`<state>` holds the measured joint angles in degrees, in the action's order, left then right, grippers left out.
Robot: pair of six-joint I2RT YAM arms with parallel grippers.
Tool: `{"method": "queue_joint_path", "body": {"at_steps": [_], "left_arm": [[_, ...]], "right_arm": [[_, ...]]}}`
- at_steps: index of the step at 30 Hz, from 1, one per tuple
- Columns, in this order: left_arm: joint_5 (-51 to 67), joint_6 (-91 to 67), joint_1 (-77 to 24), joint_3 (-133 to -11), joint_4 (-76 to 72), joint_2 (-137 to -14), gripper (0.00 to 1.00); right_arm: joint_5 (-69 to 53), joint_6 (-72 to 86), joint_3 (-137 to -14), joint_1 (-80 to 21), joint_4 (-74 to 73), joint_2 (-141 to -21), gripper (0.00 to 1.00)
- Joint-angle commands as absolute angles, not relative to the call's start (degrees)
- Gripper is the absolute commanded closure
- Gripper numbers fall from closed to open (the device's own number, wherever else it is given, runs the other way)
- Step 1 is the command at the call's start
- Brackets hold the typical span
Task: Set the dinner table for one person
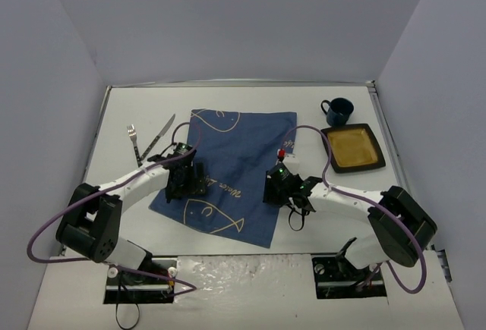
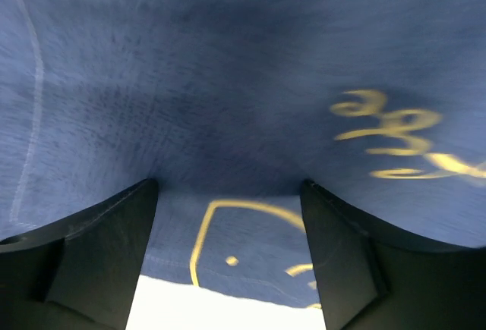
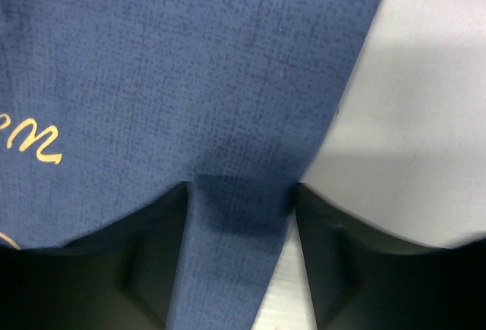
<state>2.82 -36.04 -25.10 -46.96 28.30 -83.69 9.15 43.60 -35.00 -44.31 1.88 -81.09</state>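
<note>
A blue fish-print cloth point(image 1: 228, 155) lies spread on the white dinner table point(image 1: 250, 99). My left gripper point(image 1: 186, 182) points down onto the cloth's left part, its jaws open; between its fingers I see blue cloth point(image 2: 243, 80) with a yellow fish outline and a strip of white table point(image 2: 213, 311). My right gripper point(image 1: 277, 187) presses down at the cloth's right edge. Its jaws stand apart, with the cloth's edge point(image 3: 235, 216) lying flat between them and bare table point(image 3: 410, 117) to the right. In the wrist views, left gripper point(image 2: 228, 193) and right gripper point(image 3: 241, 193) both straddle cloth.
A fork point(image 1: 134, 142) and a knife point(image 1: 161, 136) lie on the table left of the cloth. A dark blue mug point(image 1: 339, 108) stands at the back right, with a square dark plate with a yellow centre point(image 1: 352, 148) just in front of it.
</note>
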Motion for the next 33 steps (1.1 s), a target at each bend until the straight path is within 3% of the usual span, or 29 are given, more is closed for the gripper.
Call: {"method": "queue_joint_path", "body": {"at_steps": [1,4,6,13,16,18,21,23,27,33], "left_arm": [[3.3,-40.3,-25.1,-43.4,21.1,-85.4,0.33],[8.3,-42.0,-25.6,-41.7,17.2,-89.8,0.38],[10.6,-42.4,-28.0,-41.8,16.2,-92.4,0.44],[17.4,-43.3,-47.6,-52.5,18.3,-94.5,0.48],[17.5,-42.4,-50.6,-56.4,22.2,-90.1,0.48],[15.7,-41.2,-49.3,-58.2,26.3,-87.6,0.44],[13.1,-37.7,-44.4,-62.4,33.4,-84.6,0.33],[11.5,-34.2,-40.5,-68.7,37.5,-84.2,0.27],[9.6,-26.6,-30.7,-79.8,38.6,-90.0,0.28],[9.5,-11.1,-25.0,-104.2,40.1,-110.9,0.29]], "right_arm": [[12.5,45.5,-34.1,-44.4,4.8,-83.4,0.65],[14.2,45.3,-34.2,-43.7,2.0,-83.5,0.89],[15.6,45.1,-34.6,-42.2,-2.1,-82.5,0.94],[23.2,37.1,-39.9,-28.0,-13.0,-71.4,0.95],[21.7,33.7,-44.6,-22.1,-14.0,-70.6,0.79],[21.0,31.7,-47.1,-21.5,-14.0,-71.7,0.52],[18.3,29.4,-50.4,-21.4,-14.1,-72.4,0.35],[15.6,29.2,-51.4,-21.4,-14.0,-71.9,0.32],[9.1,31.7,-49.2,-21.9,-12.1,-69.6,0.31],[7.1,37.9,-41.5,-23.9,-7.5,-66.8,0.22]]}}
